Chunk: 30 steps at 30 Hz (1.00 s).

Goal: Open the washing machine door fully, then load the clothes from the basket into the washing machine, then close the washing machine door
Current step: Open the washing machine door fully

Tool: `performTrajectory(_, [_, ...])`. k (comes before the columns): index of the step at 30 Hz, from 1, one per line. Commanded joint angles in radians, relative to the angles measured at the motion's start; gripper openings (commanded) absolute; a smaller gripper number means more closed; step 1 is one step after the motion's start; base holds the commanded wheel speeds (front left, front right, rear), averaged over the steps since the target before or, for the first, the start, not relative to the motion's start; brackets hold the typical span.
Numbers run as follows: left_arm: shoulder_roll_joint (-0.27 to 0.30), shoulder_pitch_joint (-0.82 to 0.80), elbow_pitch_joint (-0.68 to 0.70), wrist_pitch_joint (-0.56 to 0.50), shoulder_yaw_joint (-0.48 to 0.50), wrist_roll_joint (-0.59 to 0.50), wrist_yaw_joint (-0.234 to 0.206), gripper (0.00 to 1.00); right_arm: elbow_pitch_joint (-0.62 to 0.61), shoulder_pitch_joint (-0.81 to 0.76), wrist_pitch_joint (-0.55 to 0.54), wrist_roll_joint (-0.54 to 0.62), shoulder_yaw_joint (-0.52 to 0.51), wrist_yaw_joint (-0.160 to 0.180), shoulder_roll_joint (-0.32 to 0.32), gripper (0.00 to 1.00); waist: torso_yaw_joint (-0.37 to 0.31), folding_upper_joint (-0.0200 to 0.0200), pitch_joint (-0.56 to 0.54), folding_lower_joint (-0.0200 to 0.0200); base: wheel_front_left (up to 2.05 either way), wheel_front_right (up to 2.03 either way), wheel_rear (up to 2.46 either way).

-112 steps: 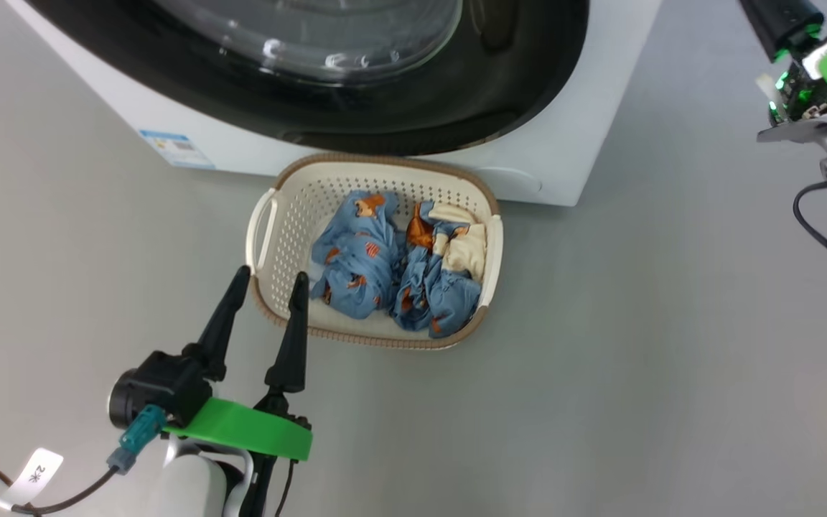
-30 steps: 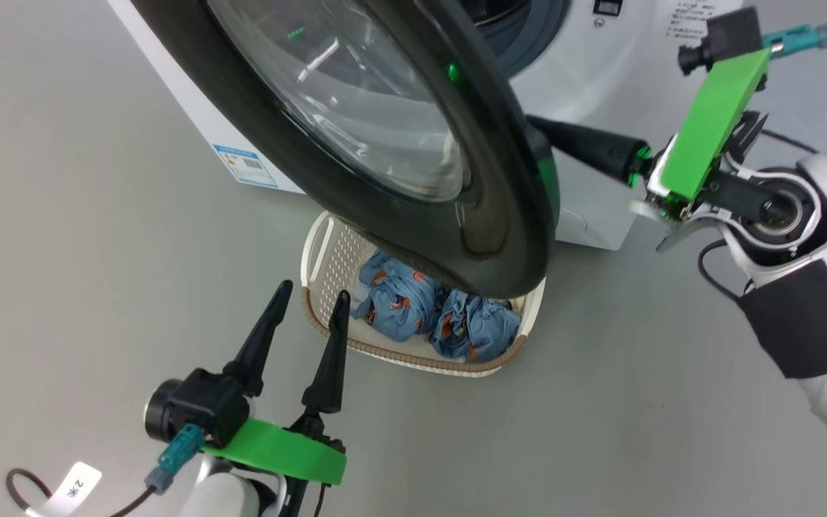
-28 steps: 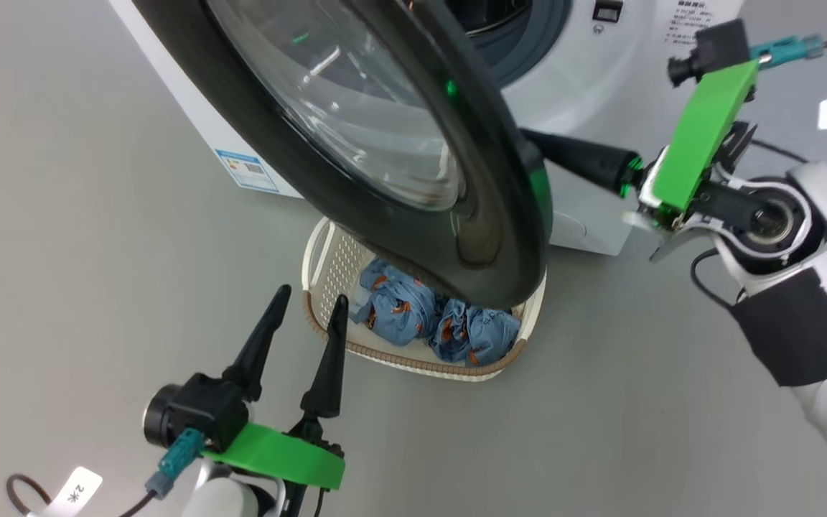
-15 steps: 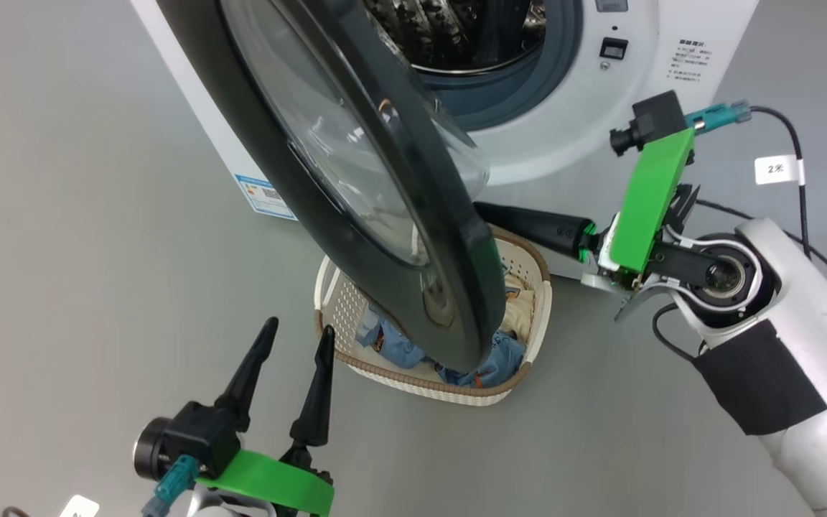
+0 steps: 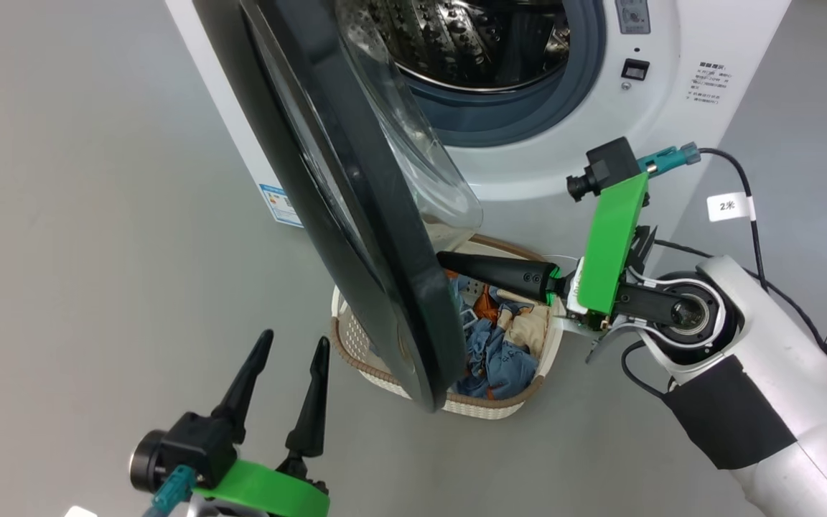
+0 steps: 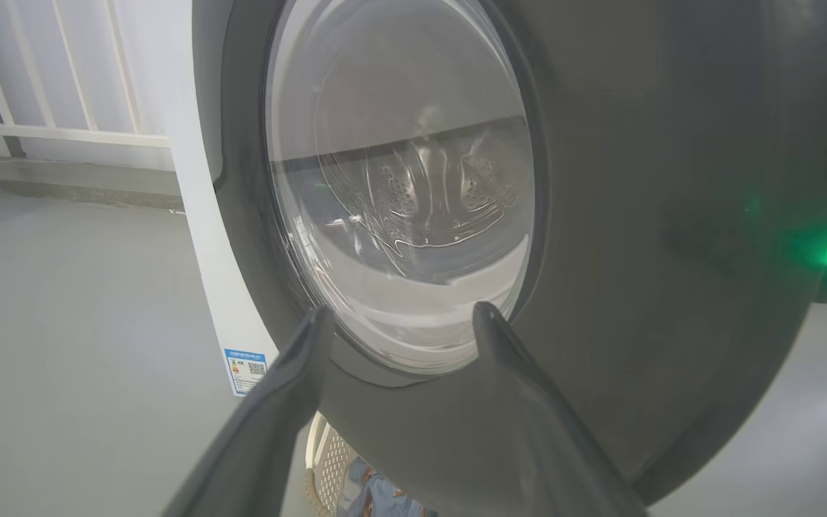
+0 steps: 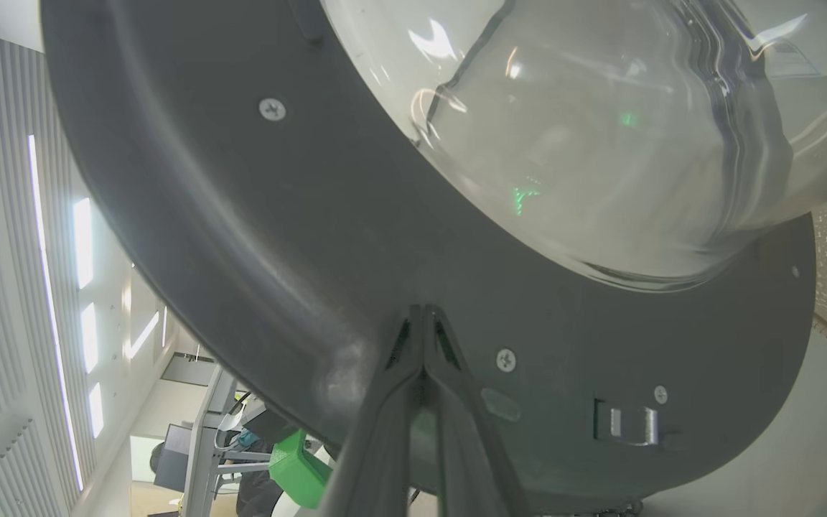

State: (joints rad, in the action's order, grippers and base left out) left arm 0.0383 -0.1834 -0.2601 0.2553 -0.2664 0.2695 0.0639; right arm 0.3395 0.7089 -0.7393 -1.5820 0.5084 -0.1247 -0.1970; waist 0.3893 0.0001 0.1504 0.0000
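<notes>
The washing machine (image 5: 528,172) stands with its steel drum (image 5: 471,36) showing. The washing machine door (image 5: 356,215) hangs swung out, nearly edge-on to my head view. My right gripper (image 5: 446,260) is shut with nothing in it, its tips pressed on the door's dark grey inner frame (image 7: 241,215) below the glass bowl (image 7: 600,129). My left gripper (image 5: 295,337) stands open and empty in front of the door's glossy outer face (image 6: 672,215). The basket (image 5: 507,406) sits on the floor under the door, partly hidden, with the blue, cream and orange clothes (image 5: 500,352) in it.
Grey floor lies all around. A blue label sticker (image 5: 278,205) marks the machine's lower front corner. The door's latch (image 7: 625,424) sits near its free edge. My right arm's cable with a white tag (image 5: 728,207) loops beside the machine.
The door has swung from shut to wide open, baring the drum. My shut right gripper has followed behind it, down over the basket. The head camera has shifted. My left gripper stays open.
</notes>
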Motion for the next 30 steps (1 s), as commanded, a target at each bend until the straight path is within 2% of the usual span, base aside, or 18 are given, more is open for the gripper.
performTrajectory(1, [0.012,0.003,0.017,0.006,0.036,-0.008,0.003,1.00,-0.033,-0.011,-0.007,-0.008,0.004,-0.006,0.024,0.00,0.002,-0.0001,-0.004,0.0000,0.00,0.00,0.00])
performTrajectory(14, [0.012,0.014,0.002,0.006,0.050,-0.012,0.009,1.00,-0.027,-0.046,0.037,0.013,-0.029,-0.006,0.019,0.00,-0.029,-0.0001,-0.036,0.0000,0.00,0.00,0.00])
performTrajectory(15, [0.012,0.014,0.000,0.006,0.053,-0.013,0.010,1.00,-0.026,-0.048,0.043,0.017,-0.031,-0.006,0.016,0.03,-0.034,-0.0001,-0.038,0.0000,0.00,0.00,0.00])
performTrajectory(16, [0.012,0.012,-0.004,0.006,0.061,-0.017,0.013,1.00,-0.027,-0.054,0.056,0.024,-0.034,-0.006,0.009,0.25,-0.044,-0.0001,-0.043,0.0000,0.00,0.00,0.00])
performTrajectory(18, [0.012,0.011,-0.007,0.006,0.071,-0.022,0.017,1.00,-0.028,-0.061,0.071,0.030,-0.036,-0.006,0.003,0.44,-0.056,-0.0001,-0.047,0.0000,0.00,0.00,0.00])
performTrajectory(19, [0.012,0.010,-0.008,0.006,0.076,-0.025,0.019,1.00,-0.029,-0.066,0.078,0.031,-0.037,-0.006,-0.001,0.69,-0.062,-0.0001,-0.050,0.0000,0.00,0.00,0.00])
performTrajectory(20, [0.012,0.010,-0.010,0.006,0.082,-0.027,0.021,1.00,-0.031,-0.071,0.084,0.032,-0.038,-0.006,-0.004,0.89,-0.068,-0.0001,-0.053,0.0000,0.00,0.00,0.00])
performTrajectory(21, [0.012,0.011,-0.011,0.006,0.088,-0.030,0.023,1.00,-0.033,-0.077,0.090,0.033,-0.039,-0.006,-0.008,1.00,-0.074,-0.0001,-0.055,0.0000,0.00,0.00,0.00])
performTrajectory(30, [0.012,0.026,-0.014,0.006,0.138,-0.048,0.037,1.00,-0.026,-0.145,0.162,0.040,-0.054,-0.006,-0.060,1.00,-0.146,-0.0001,-0.076,0.0000,0.00,0.00,0.00])
